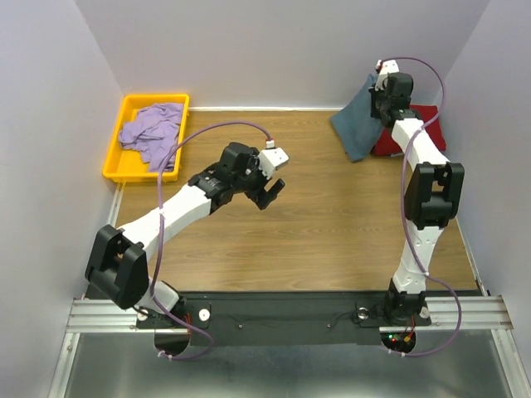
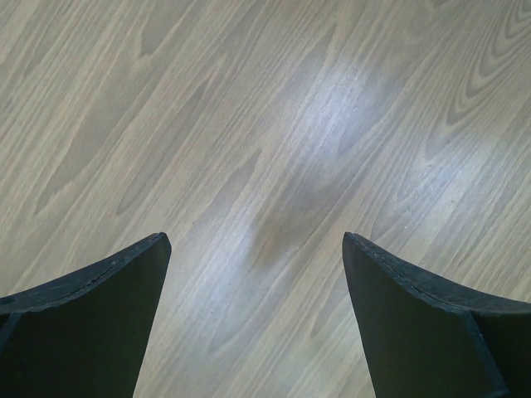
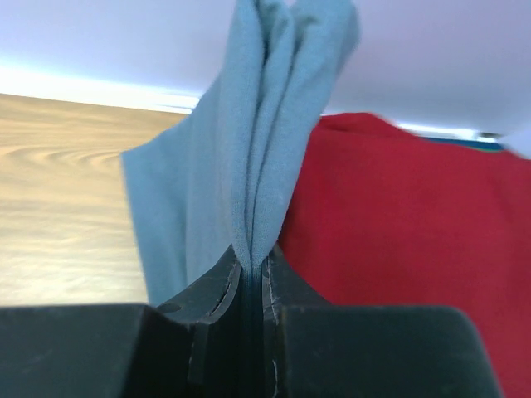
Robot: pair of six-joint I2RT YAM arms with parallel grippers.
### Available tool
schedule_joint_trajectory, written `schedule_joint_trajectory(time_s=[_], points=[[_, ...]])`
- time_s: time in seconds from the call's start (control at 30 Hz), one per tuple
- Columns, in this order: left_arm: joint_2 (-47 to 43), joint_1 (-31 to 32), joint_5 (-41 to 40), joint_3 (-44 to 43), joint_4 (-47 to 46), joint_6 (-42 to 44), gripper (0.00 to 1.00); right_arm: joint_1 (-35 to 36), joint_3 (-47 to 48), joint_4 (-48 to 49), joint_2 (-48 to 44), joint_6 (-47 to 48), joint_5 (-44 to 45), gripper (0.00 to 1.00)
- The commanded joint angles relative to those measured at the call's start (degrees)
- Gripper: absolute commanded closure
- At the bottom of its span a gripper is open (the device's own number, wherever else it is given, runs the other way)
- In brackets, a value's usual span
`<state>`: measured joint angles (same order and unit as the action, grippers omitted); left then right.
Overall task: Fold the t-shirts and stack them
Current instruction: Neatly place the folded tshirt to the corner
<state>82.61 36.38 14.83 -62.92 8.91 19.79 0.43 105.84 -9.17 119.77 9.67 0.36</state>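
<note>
At the upper left of the overhead view a yellow tray [image 1: 114, 162] sits by the far wall, and the lavender t-shirt [image 1: 152, 133] lies crumpled inside it, one fold spilling toward the tray's right rim. The left arm reaches in from the lower left toward the middle of the frame. The left gripper [image 1: 267, 196] hangs over the bare wooden table [image 1: 315, 232], its jaws spread wide with nothing between them (the left wrist view shows only wood grain between the two dark fingers).

At the upper right, the blue-grey t-shirt [image 1: 355, 124] is lifted by one bunched part, and the rest drapes down to the table in a slanting sheet. The right gripper [image 3: 251, 267] is pressed together on that bunch, the cloth rising in tight folds straight out of the closed jaws. Just right of it and partly behind the right arm lies the dark red t-shirt [image 1: 386, 146], flat on the table in the far right corner, its left edge touching the hanging blue-grey cloth.
</note>
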Motion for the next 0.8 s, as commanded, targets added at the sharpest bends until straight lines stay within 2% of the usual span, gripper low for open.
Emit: schedule_joint_trajectory(time_s=[0.0, 0.33, 0.77], points=[[-3.42, 0.18, -0.33, 1.3, -2.31, -1.42, 0.03, -1.47, 5.86, -1.46, 0.21, 4.48, 2.8, 0.99], [-3.86, 0.27, 0.02, 2.62, -2.93, -2.65, 0.03, -1.92, 13.86, -5.59, -0.15, 5.8, 1.84, 1.0], [-2.54, 0.27, 0.37, 1.39, -2.67, -1.95, 0.03, -4.2, 18.7, -8.58, -0.58, 5.1, 1.22, 0.99]])
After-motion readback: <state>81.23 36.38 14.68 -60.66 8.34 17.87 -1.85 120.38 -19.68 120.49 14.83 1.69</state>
